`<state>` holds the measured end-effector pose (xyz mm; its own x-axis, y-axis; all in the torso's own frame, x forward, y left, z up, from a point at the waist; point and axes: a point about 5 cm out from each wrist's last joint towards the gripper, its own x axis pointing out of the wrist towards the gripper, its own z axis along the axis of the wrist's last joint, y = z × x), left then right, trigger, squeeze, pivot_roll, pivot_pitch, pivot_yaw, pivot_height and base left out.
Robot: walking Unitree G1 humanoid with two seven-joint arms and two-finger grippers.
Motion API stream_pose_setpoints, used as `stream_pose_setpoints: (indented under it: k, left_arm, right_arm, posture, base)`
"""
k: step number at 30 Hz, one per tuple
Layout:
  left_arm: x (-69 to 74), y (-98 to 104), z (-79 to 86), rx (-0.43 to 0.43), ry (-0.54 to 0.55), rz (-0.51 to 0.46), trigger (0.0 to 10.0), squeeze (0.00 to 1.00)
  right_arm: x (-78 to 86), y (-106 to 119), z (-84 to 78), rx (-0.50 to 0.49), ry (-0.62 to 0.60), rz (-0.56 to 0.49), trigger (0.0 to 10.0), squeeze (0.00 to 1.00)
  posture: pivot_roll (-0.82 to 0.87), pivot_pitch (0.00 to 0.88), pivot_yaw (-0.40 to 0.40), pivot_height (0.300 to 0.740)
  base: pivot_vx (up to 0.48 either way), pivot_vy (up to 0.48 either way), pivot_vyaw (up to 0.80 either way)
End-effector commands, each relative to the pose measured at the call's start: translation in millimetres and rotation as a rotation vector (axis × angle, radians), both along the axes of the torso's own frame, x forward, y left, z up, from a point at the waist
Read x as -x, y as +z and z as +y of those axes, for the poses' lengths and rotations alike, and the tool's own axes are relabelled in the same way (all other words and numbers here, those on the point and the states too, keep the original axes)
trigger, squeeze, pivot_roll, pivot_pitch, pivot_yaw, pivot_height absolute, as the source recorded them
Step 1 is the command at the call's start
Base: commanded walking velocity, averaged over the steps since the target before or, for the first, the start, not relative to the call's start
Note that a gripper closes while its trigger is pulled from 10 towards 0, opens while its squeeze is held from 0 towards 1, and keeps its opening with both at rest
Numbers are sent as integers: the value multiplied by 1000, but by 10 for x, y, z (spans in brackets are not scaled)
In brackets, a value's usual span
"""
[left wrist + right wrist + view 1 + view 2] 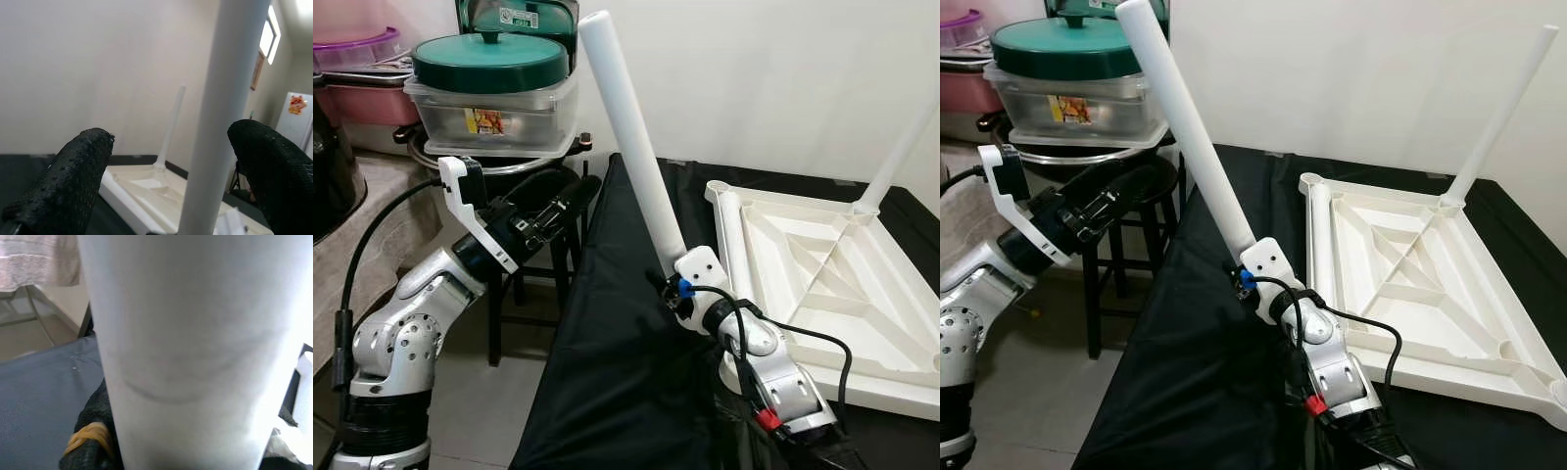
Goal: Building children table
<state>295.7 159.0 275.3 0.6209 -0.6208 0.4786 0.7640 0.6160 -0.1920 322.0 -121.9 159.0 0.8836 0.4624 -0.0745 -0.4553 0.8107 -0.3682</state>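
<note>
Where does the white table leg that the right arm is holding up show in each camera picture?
Left eye: white table leg slants up from centre.
Right eye: same leg, left of centre.
Left wrist: tall white column between the black fingers.
Right wrist: close-up white tube.
Shared landmark: upturned white tabletop.

Right gripper point(672, 284) holds a white table leg point(632, 137) slanting up and away, barring the way between it and the open left gripper point(570, 201). Beyond the right gripper, bare black cloth point(607, 352) leaves room up to the upturned tabletop point(822, 284). There a loose leg point(734, 235) lies along its left rim, and a far-corner leg point(901, 147) stands, apparently seated.
</note>
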Motion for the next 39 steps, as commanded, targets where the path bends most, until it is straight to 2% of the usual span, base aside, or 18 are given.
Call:
stream_pose_setpoints:
  k: [1, 5, 19, 29, 30, 39]
  left_arm:
    - [30, 77, -68, 2, -36, -27, 10000, 0]
    - [34, 114, -108, 11, -61, -37, 10000, 0]
    - [48, 151, -164, 10, -84, -50, 10000, 0]
    - [19, 197, -186, 24, -83, -62, 10000, 0]
    - [13, 201, -177, 34, -79, -67, 0, 0]
    - [29, 181, -158, 30, -77, -90, 0, 0]
  right_arm:
    - [20, -81, 36, 28, 28, 30, 0, 0]
    - [40, -139, 117, 51, 84, 72, 0, 0]
    - [114, -217, 212, 97, 193, 109, 0, 0]
    - [96, -265, 193, 121, 175, 142, 0, 0]
    - [92, -264, 189, 122, 173, 143, 0, 0]
    - [78, -251, 159, 134, 156, 131, 0, 0]
  posture:
    - [58, 0, -94, 740]
    - [57, 0, -93, 740]
    - [56, 0, -95, 740]
    - [56, 0, -95, 740]
    - [56, 0, -95, 740]
    - [53, 0, -93, 740]
  base:
    - [0, 0, 0]
    - [0, 0, 0]
    - [0, 0, 0]
    - [0, 0, 0]
    - [0, 0, 0]
    - [0, 0, 0]
